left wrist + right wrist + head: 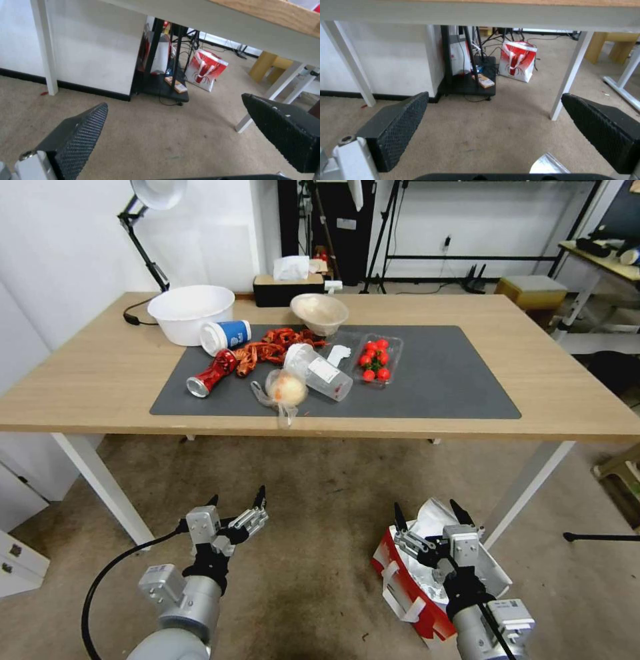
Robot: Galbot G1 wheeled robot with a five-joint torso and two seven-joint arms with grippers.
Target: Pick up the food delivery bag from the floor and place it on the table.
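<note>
**Both grippers low over the floor, bag beneath the right arm**

The food delivery bag (417,580) stands upright on the floor (320,553) beside the table's (100,373) near right leg — foil lining exposed. The right gripper (430,515) hovers directly above its open mouth, fingers spread and empty. The left gripper (237,499), likewise spread, hangs over bare carpet well apart from the bag. On the table's dark mat (453,380) lie food containers — among them a white bowl (190,313).
</note>
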